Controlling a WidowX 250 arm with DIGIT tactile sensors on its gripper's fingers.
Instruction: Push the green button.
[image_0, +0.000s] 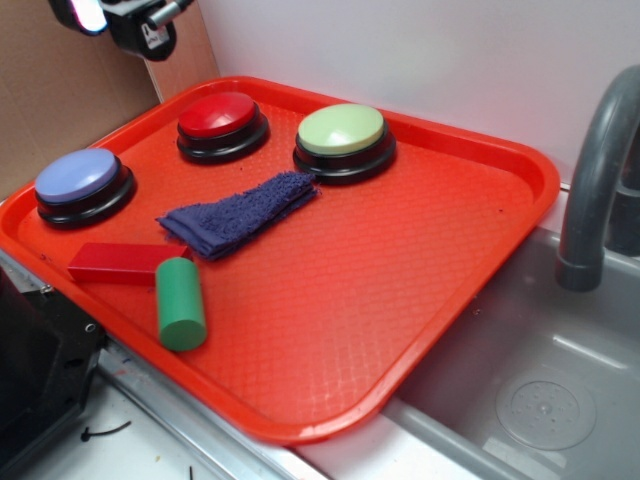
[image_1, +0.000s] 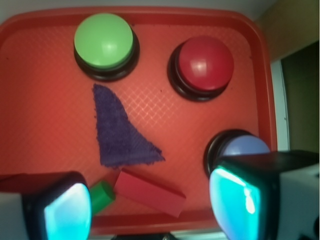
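The green button has a pale green dome on a black base and sits at the far side of the red tray. In the wrist view it is at the top left. My gripper hangs high above the tray's far left corner, well away from the button. In the wrist view the gripper is open and empty, its two cyan pads wide apart.
A red button and a blue button sit left of the green one. A blue cloth, a red block and a dark green cylinder lie on the tray. A sink and grey faucet are at right.
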